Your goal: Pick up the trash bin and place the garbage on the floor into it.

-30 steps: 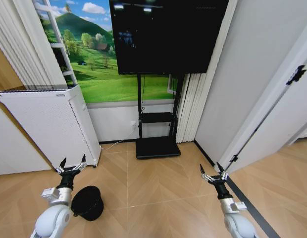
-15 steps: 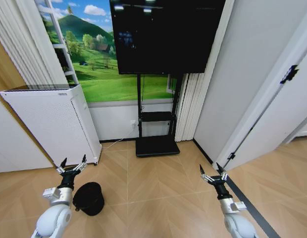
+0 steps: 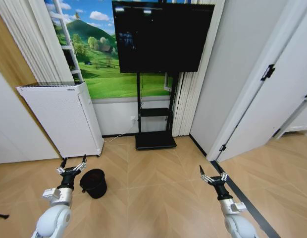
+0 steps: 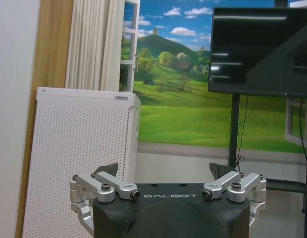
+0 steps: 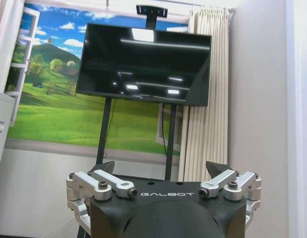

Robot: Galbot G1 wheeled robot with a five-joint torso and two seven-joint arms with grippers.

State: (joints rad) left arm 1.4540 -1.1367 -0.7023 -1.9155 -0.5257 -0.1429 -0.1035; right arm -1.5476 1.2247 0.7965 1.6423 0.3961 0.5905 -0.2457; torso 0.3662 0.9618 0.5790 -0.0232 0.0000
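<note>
The trash bin (image 3: 93,182) stands at four o'clock beside the left pincer (image 3: 72,166); it looks light and rigid, best gripped by the rim. Both pincers, the right pincer (image 3: 213,175) too, gape wide and empty.

Trash bin (image 3: 93,182): on the floor (image 3: 153,193), left of centre, upright, in front of the appliance.
Left gripper (image 3: 72,165): raised at the lower left, just left of the trash bin, apart from it, fingers spread.
Right gripper (image 3: 213,174): raised at the lower right, well apart from the trash bin, fingers spread, over bare floor.
Appliance (image 3: 62,119): standing against the back wall on the left, behind the trash bin.
Screen (image 3: 161,35): on a stand (image 3: 154,124) at the back wall, centre, right of the appliance.
Curtain (image 3: 185,99): just right of the stand.
Door (image 3: 272,94): on the right wall, beyond the right gripper.
</note>
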